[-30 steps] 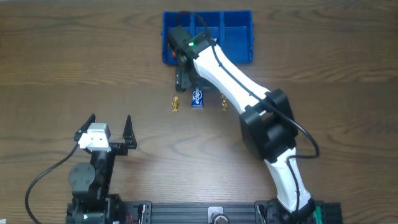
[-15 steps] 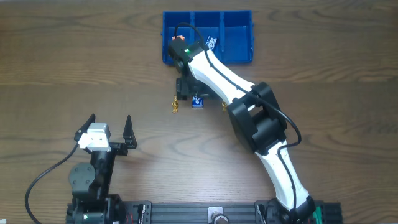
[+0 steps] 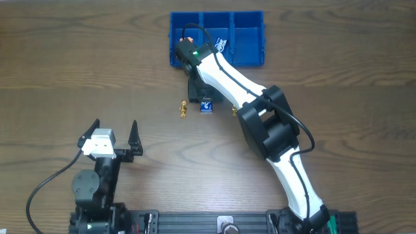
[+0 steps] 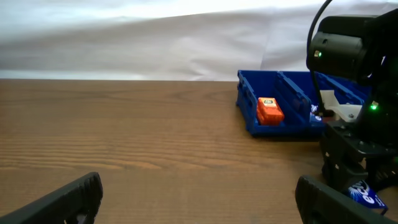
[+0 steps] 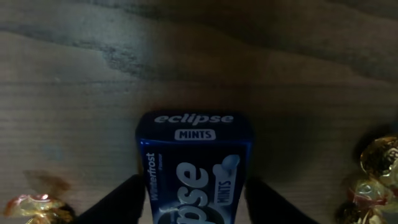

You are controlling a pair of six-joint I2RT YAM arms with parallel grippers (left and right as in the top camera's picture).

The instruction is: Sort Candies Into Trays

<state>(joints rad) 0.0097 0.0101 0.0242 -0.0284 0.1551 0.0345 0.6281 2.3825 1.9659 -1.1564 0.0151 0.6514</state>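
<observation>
The blue mint tin [image 5: 194, 162] lies flat on the surface [image 3: 338, 78], between two gold-wrapped candies [image 3: 184, 108] and just short of the blue tray [image 3: 250, 62]. The right gripper [image 5: 196, 208] has dropped from beside the tray's edge to straddle the tin, jaws apart down either side. A grasp looks imminent. The left gripper [image 3: 116, 133] sits near its base, jaws wide.
</observation>
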